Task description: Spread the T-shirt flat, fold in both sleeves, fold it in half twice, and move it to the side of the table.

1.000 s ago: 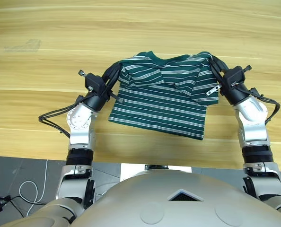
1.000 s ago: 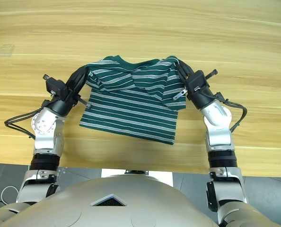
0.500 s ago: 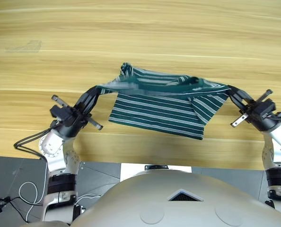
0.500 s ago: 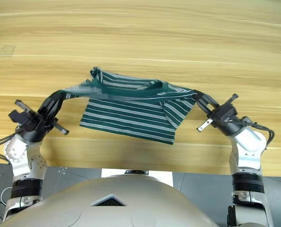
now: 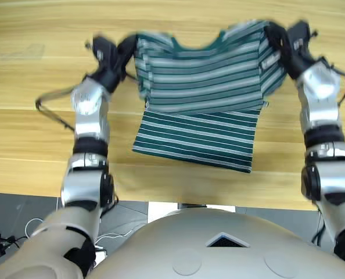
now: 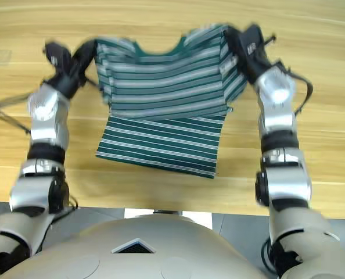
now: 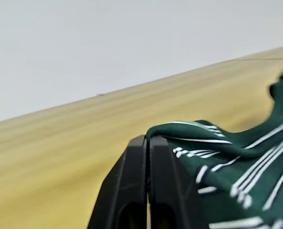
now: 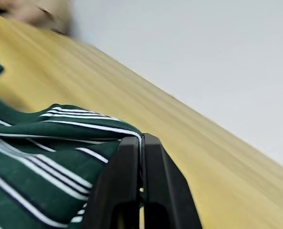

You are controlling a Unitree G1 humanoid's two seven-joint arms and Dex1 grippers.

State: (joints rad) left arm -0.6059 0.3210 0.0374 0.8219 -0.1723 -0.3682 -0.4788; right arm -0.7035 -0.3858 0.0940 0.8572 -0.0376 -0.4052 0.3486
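From the head camera, the green, white-striped T-shirt [image 5: 198,110] lies near the front edge of the wooden desk [image 5: 33,133]. Its upper half is lifted and stretched wide between the two arms, with the neckline at the top centre, and its lower half and hem lie flat on the desk. The left claw [image 5: 130,46] grips the shirt's upper corner on the robot's left, at the shoulder. The right claw [image 5: 272,32] grips the opposite shoulder corner. The two are well apart and about level with each other. In the left wrist view, the two black fingers [image 7: 136,181] are pressed together on a fold of the striped fabric, which trails off to one side above the desk. In the right wrist view, that claw's fingers [image 8: 125,186] are likewise closed tight on a bunched edge of the shirt, with the cloth hanging away from them and the desk surface beyond.
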